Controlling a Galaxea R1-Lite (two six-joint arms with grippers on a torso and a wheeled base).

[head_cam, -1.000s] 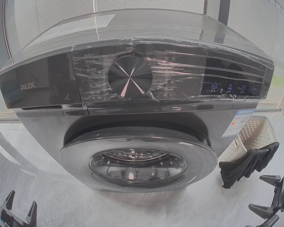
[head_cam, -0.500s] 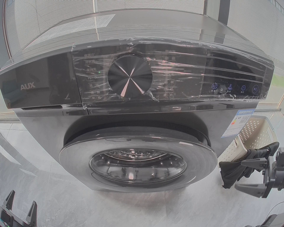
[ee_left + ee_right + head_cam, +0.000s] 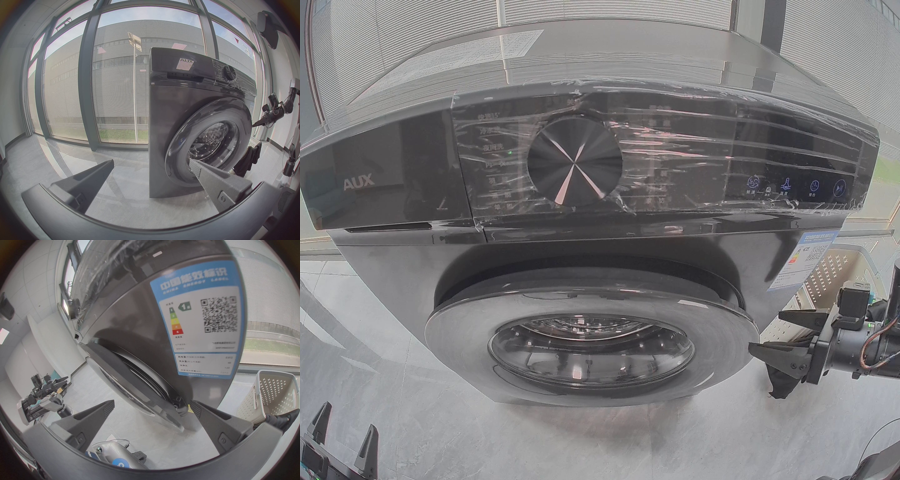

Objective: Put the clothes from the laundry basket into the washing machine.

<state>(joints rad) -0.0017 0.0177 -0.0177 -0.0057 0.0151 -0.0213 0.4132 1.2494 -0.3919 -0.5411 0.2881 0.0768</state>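
Observation:
The grey washing machine faces me with its round glass door slightly ajar. Off its right side stands the white laundry basket, with dark clothes hanging over its rim. My right gripper is open and empty, level with the door's right edge and in front of the clothes. In the right wrist view the door rim lies between its fingers, with the basket and clothes to one side. My left gripper is open and empty, low at the left over the floor.
Pale tiled floor spreads in front of the machine. Tall windows stand behind it. An energy label is stuck on the machine's front near the basket.
My right gripper has moved left from the lower right corner to the door's right edge, now covering most of the hanging clothes. The left gripper has kept still.

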